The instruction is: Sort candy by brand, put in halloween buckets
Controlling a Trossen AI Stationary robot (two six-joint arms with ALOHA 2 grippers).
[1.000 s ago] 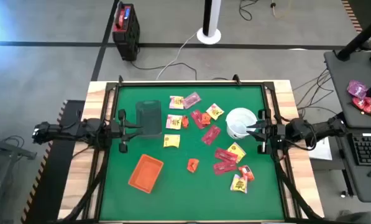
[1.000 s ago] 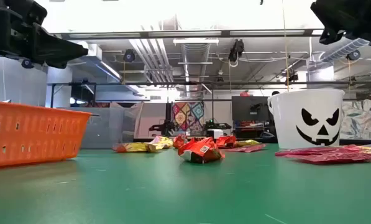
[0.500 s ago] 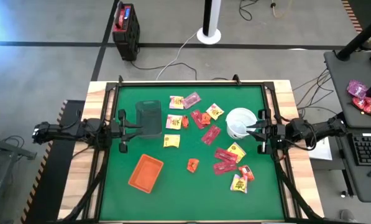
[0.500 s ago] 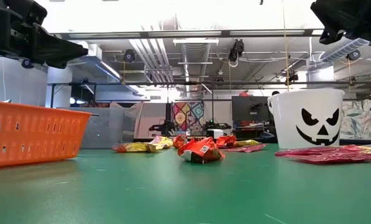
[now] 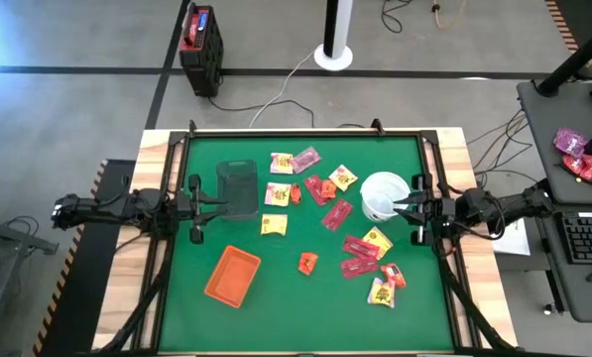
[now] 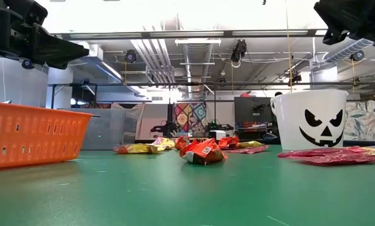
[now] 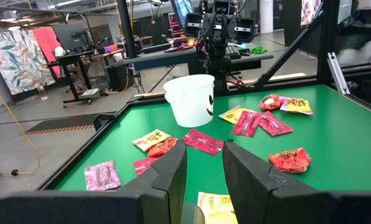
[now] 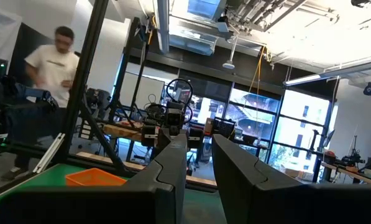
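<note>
Awaiting sorting: loose candy (image 5: 337, 212) beside white bucket (image 5: 383, 194); dark tub (image 5: 238, 187) and orange tray (image 5: 232, 276) well apart from it. Left gripper (image 5: 213, 205), right gripper (image 5: 400, 207): jaws narrowly parted, holding nothing.

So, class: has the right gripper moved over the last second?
No. In the high view the right gripper sits at the same spot over the white bucket's rim, by the table's right edge.

Both arms stretched level, pointing inward from opposite sides. Left gripper (image 5: 216, 203) and right gripper (image 5: 399, 206) both slightly parted, nothing held.
</note>
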